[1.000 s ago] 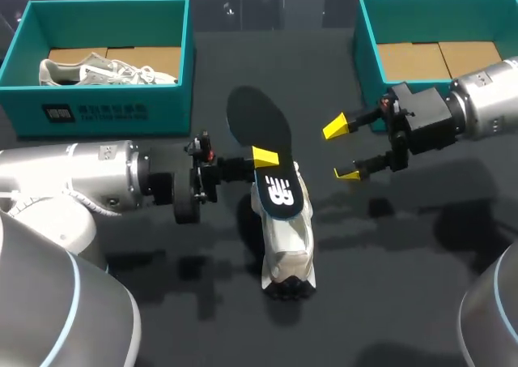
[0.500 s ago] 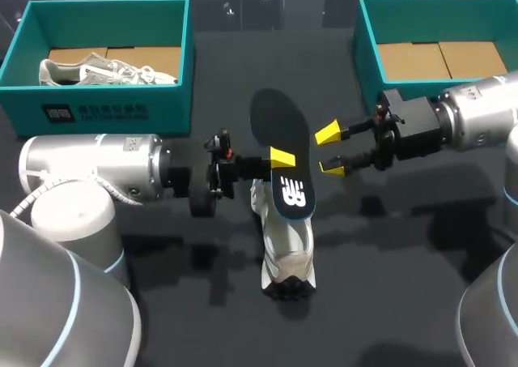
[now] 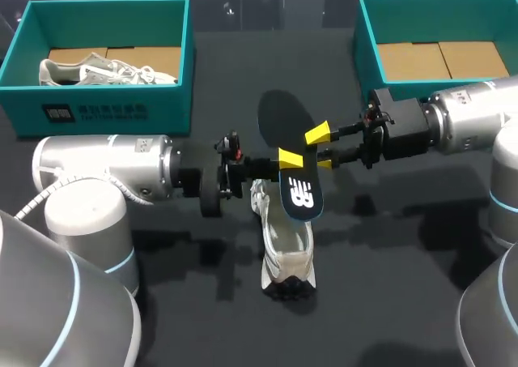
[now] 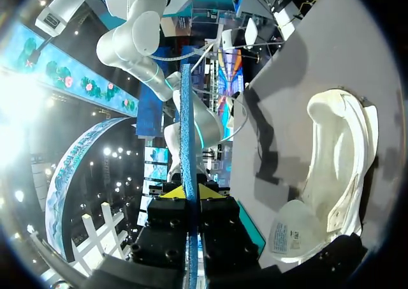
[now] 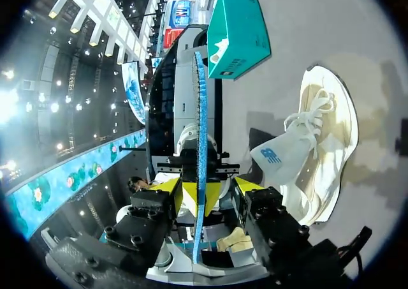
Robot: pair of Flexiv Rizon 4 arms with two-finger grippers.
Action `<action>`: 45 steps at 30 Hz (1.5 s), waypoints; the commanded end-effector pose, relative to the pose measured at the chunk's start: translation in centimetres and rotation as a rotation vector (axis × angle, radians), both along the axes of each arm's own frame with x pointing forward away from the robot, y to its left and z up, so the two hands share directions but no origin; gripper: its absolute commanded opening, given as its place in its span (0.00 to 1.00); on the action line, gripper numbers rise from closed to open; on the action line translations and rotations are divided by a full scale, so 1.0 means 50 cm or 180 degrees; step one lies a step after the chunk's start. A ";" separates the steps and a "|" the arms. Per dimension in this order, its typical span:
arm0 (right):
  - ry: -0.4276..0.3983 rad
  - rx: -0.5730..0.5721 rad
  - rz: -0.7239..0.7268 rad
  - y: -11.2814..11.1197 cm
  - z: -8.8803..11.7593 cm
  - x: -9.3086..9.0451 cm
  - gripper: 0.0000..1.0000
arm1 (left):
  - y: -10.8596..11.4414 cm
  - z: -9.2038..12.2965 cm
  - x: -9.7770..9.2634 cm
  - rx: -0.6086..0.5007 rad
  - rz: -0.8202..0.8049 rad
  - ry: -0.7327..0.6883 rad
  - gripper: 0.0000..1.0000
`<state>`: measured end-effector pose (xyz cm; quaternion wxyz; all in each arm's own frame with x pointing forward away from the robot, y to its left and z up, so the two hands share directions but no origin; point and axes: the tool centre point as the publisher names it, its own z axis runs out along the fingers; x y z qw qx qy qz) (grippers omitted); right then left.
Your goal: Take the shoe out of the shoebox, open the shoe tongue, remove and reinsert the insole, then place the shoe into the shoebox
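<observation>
The left gripper [image 3: 289,160] is closed tightly on the insole [image 3: 299,195], w/ its yellow tips pressed on the two faces approx. at the middle of the insole's length. In the left wrist view the left gripper [image 4: 190,192] has the insole [image 4: 186,123] edge-on btw. its fingers, w/ no gap on either side.

The right gripper [image 3: 320,147] is at the opposite edge of the insole, facing the left gripper and very near to it. Its fingers are spread apart. In the right wrist view the right gripper [image 5: 207,185] has the insole [image 5: 201,123] btw. its fingers, but a gap shows on each side, so it has hold of nothing.

The insole is in the air, its dark face w/ a white logo turned up to the head camera. Directly under it the white shoe [image 3: 287,249] stands on the dark surface [image 3: 388,253]. In the right wrist view its tongue [image 5: 274,158] is lifted out of the opening, beside the laces.

The left shoebox [image 3: 105,112], teal, is at the far left of the surface w/ a second shoe [image 3: 105,71] inside. The right shoebox [image 3: 368,51], also teal, is at the far right and shows its brown bottom. Both are well apart from the shoe.
</observation>
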<state>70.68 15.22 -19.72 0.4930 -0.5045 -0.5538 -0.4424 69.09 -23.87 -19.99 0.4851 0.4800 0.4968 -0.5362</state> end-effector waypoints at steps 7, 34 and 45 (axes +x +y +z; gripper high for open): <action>-0.0058 0.0123 -0.0029 0.023 -0.008 0.008 0.43 | -0.021 -0.008 0.008 -0.0036 0.0035 0.0009 0.00; -0.0062 0.0283 -0.0051 0.039 -0.011 0.009 0.00 | 0.029 -0.003 0.011 0.0108 0.0300 0.0235 1.00; 0.0021 0.0322 -0.0188 0.037 -0.038 -0.011 0.00 | 0.200 0.025 0.042 0.1145 0.0754 -0.0210 1.00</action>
